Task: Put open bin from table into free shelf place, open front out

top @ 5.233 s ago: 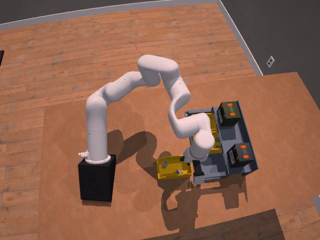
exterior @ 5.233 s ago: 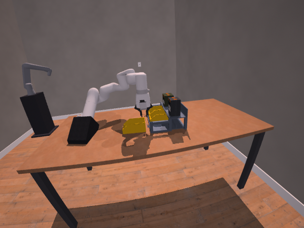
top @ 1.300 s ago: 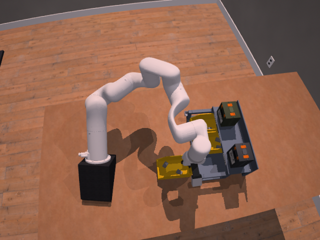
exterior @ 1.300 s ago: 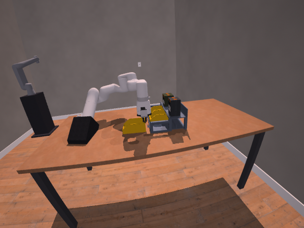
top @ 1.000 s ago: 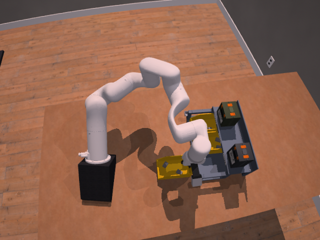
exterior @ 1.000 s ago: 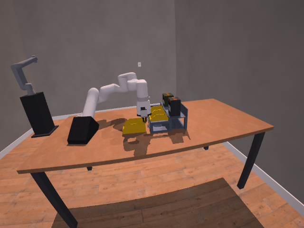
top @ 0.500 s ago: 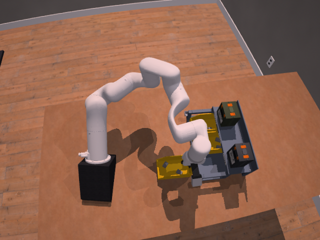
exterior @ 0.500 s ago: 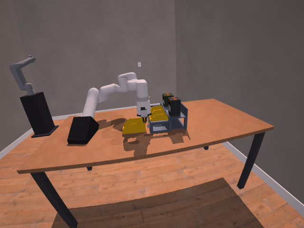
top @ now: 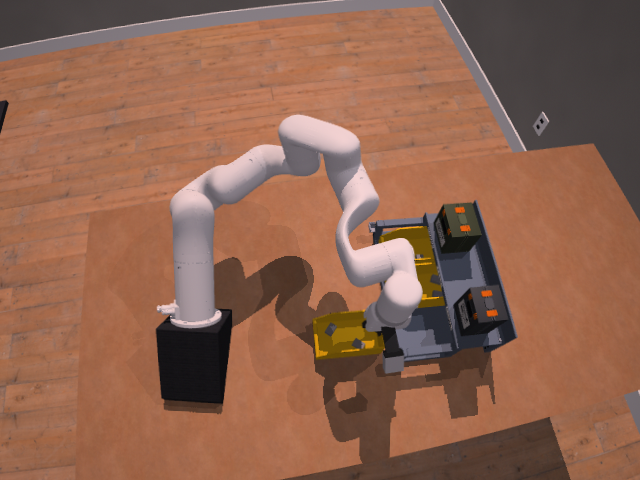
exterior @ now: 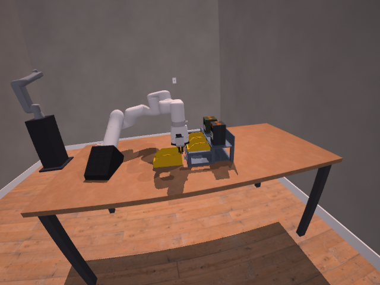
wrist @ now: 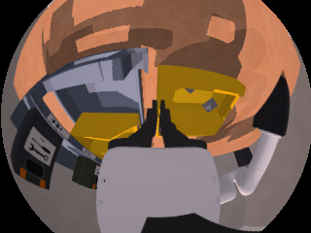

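Gripping yellow bin's [top: 345, 335] rear wall, end effector [wrist: 158, 131]; labels unreadable.

Shelf [top: 509, 315] slot open above; neighbouring bins [top: 408, 242] alongside.

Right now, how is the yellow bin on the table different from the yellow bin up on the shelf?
The table bin sits down on the table, in front of the shelf; the shelf bin stands up in the shelf's row. The claw pinches the table bin's wall; nothing grips the shelf bin. Both are yellow, open on top, with small grey parts inside.
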